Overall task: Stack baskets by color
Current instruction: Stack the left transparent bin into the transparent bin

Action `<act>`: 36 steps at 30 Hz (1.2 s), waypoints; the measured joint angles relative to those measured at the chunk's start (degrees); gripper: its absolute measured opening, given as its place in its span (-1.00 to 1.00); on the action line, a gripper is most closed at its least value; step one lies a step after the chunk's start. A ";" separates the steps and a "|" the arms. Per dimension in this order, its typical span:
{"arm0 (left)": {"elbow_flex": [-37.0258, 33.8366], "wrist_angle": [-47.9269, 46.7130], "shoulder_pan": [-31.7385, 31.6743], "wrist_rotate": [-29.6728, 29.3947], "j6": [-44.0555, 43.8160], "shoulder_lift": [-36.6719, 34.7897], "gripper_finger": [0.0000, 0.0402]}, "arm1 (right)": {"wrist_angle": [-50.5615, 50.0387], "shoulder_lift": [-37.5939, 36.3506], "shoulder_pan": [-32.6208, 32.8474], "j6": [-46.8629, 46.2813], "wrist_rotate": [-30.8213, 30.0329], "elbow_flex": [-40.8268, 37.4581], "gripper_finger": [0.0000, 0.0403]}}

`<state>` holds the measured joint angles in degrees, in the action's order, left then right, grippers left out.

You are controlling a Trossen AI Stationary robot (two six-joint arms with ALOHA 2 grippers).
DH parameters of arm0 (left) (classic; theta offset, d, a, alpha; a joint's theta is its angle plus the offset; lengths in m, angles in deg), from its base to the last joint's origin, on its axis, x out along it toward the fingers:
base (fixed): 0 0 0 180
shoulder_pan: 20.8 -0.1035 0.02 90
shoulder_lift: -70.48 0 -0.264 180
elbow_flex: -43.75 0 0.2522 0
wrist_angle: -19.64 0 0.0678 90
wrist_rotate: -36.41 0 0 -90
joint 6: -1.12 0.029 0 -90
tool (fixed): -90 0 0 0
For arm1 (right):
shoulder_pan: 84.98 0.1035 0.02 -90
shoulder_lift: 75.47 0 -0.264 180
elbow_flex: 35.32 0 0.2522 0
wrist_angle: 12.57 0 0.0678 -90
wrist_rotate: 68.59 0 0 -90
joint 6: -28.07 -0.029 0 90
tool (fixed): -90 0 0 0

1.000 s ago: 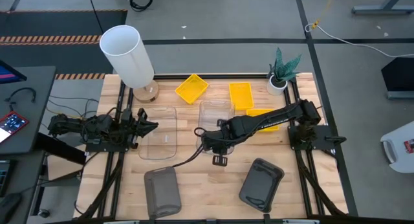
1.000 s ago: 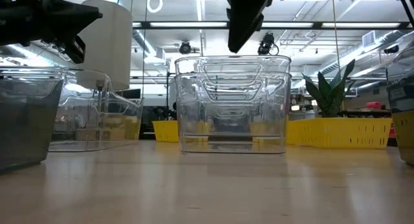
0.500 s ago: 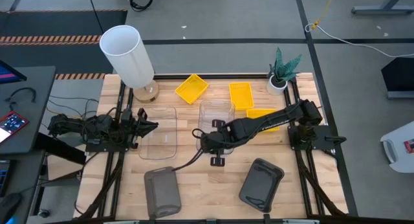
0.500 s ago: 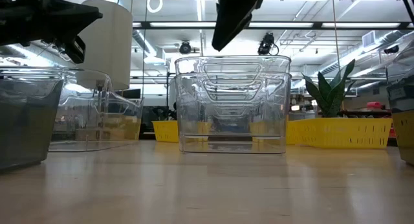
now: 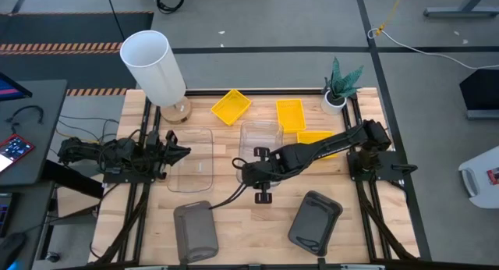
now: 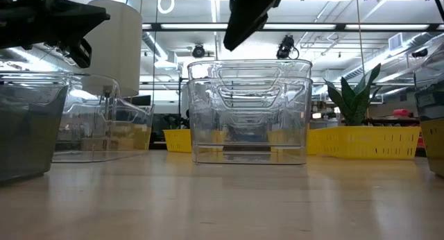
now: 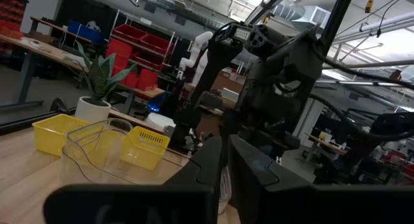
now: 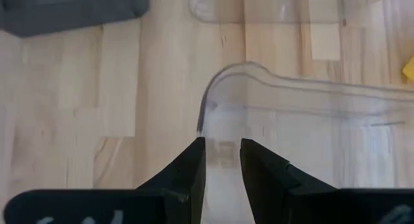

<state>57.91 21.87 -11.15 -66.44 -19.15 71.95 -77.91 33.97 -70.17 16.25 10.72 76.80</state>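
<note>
Nested clear baskets (image 5: pixel 261 137) (image 6: pixel 250 108) rest on their base at the table's middle. A single clear basket (image 5: pixel 195 162) lies to their left. My right gripper (image 5: pixel 243 169) (image 8: pixel 223 160) hangs open just above the nested baskets' near-left corner (image 8: pixel 208 104), slanting down, with nothing between its fingers. Three yellow baskets (image 5: pixel 231 106) (image 5: pixel 290 115) (image 5: pixel 314 137) lie at the far side. Dark grey baskets (image 5: pixel 195 229) (image 5: pixel 316 219) sit near the front edge. My left gripper (image 5: pixel 181 151) (image 7: pixel 225 166) is shut and waits at the table's left side, raised.
A tall white cylinder (image 5: pixel 152 63) stands at the far left corner. A small potted plant (image 5: pixel 339 87) stands at the far right. Bare wood (image 5: pixel 249 215) lies between the two dark grey baskets. The arms' bases flank the table's left and right edges.
My right gripper has tipped and rolled a little at the wrist. Its fingertips have swung slightly toward the table's left edge, still above the nested clear baskets. The baskets have not moved.
</note>
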 joint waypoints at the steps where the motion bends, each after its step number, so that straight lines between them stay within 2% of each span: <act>1: 0.01 0.02 0.01 -0.01 -0.01 0.01 -0.82 | 0.92 -0.45 0.13 0.06 -0.15 -0.35 -0.50; 8: 0.01 -0.01 0.00 -0.01 -0.01 0.02 -0.85 | 14.02 -5.38 1.69 0.26 -0.46 -9.64 -0.50; 13: -0.01 0.08 0.00 0.01 -0.09 0.02 -0.86 | 25.35 -10.57 4.03 0.02 -3.70 -18.02 -0.50; 21: 0.01 -0.02 0.00 0.79 -9.09 0.02 -0.83 | 46.08 -18.23 7.25 0.96 -4.77 -32.05 -0.50; 29: 0.00 0.02 0.00 10.00 -9.20 0.02 -0.87 | 63.86 -22.05 10.35 2.37 -4.89 -43.76 -0.50; 36: 1.85 6.06 0.04 25.73 -6.10 -0.02 -0.90 | 71.68 -23.23 11.36 4.16 -4.90 -49.17 -0.50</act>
<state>59.76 27.93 -11.11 -40.71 -25.25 71.94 -6.23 10.75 -58.81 20.41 5.81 27.63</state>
